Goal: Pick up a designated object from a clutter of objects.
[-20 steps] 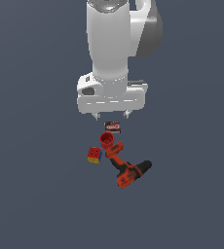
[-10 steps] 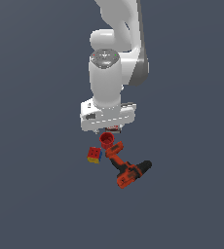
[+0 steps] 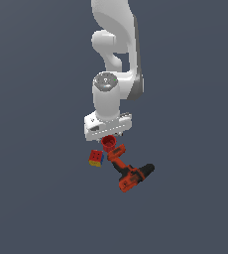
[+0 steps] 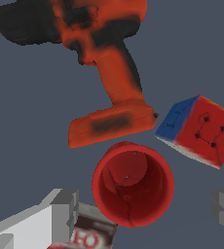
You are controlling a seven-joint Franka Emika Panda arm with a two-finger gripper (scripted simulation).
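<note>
Exterior view, left to right: multicoloured cube, then red cup upright, just beside the drill's base; drill stretches rightward. Hand hangs directly over the cup, fingers spread apart, gripping nothing. Dark box lies just behind the cup.
</note>
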